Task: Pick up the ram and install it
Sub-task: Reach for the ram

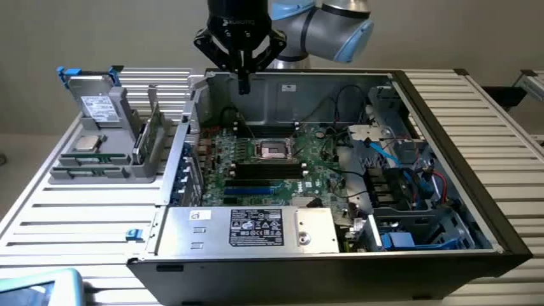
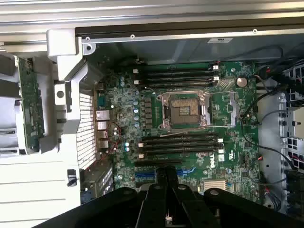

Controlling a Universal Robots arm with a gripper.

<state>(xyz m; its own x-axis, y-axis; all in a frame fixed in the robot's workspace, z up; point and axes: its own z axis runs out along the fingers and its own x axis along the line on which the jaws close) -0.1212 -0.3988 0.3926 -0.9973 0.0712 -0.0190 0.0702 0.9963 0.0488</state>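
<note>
The ram point(image 1: 150, 141) is a thin green stick standing on edge in the grey holder point(image 1: 102, 167) on the table, to the exterior view's left of the open computer case. The wrist view has the ram point(image 2: 30, 107) beside the case wall. My gripper point(image 1: 244, 84) hangs above the case's back edge, over the motherboard point(image 1: 255, 185), well apart from the ram. Its fingers point(image 2: 160, 176) are shut together with nothing between them. Below them lie the black memory slots point(image 2: 178, 142) and the open processor socket point(image 2: 185, 110).
A square silver processor chip point(image 1: 88, 141) lies in the holder. The case point(image 1: 442, 127) holds cables, drive bays and a power supply point(image 1: 255, 228) at its front. Slatted table surface point(image 1: 76, 223) surrounds the case.
</note>
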